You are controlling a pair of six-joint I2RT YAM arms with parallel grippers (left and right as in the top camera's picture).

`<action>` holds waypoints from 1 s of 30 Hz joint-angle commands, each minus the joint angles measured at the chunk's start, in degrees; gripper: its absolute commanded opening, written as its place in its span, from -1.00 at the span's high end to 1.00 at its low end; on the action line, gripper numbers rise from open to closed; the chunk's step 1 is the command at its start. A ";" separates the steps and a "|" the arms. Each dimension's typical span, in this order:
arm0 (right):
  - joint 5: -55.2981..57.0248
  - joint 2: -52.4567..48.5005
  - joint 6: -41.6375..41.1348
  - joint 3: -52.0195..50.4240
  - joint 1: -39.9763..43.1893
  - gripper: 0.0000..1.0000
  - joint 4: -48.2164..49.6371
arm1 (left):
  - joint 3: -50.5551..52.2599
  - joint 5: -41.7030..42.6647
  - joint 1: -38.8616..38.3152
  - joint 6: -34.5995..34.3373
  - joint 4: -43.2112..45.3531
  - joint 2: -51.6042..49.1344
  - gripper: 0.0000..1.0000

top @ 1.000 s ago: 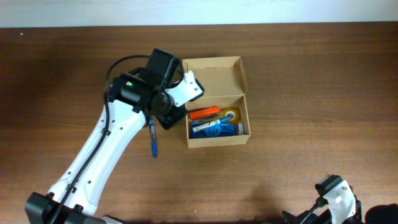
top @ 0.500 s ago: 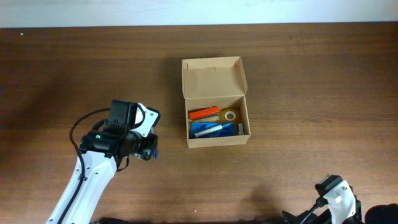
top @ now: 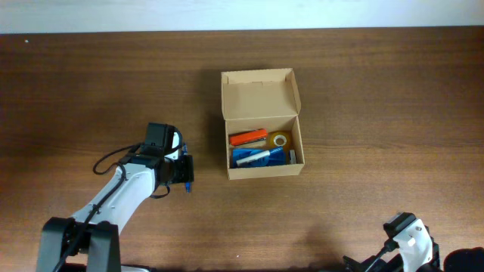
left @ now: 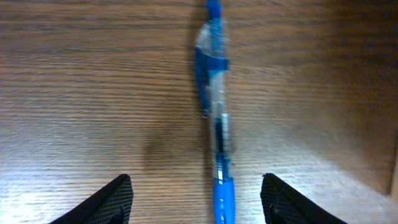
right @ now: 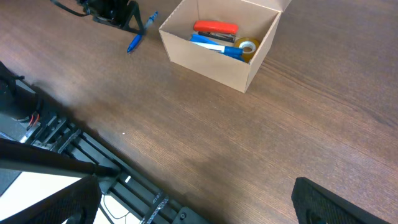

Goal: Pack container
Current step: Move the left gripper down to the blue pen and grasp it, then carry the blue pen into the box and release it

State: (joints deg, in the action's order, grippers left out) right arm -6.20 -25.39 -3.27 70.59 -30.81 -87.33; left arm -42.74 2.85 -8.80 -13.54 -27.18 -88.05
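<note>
The container is a tan cardboard box with its flap lid open, mid-table; it also shows in the right wrist view. Inside lie an orange stapler, a tape roll and a blue pen. Another blue pen lies on the table left of the box, partly hidden under my left gripper in the overhead view. My left gripper is open, low over this pen, its fingers on either side of the pen's lower end. My right gripper is open and empty at the table's front right edge.
The brown wooden table runs to a pale wall at the back. The table's front edge and a black metal frame beneath it show in the right wrist view.
My left arm has drawn back from beside the box to the loose blue pen and come down over it. The right arm has not moved.
</note>
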 commanded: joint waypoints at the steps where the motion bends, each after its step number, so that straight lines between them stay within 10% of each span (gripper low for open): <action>1: 0.46 -0.44 -0.63 -0.04 -0.31 -0.98 0.13 | 0.28 -3.61 0.33 -3.41 0.17 -0.52 -0.29; 19: 0.46 -0.44 -0.63 -0.04 -0.31 -0.98 0.13 | -8.22 -9.40 -7.30 -3.58 -7.04 -9.92 -0.03; 30: 0.46 -0.44 -0.63 -0.04 -0.31 -0.98 0.13 | -13.00 -9.81 -7.65 -3.61 -12.63 -11.34 0.83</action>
State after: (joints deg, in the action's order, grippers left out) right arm -6.17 -25.39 -3.22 70.59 -30.81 -87.33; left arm -53.08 -6.09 -16.27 -16.97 -39.16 -98.45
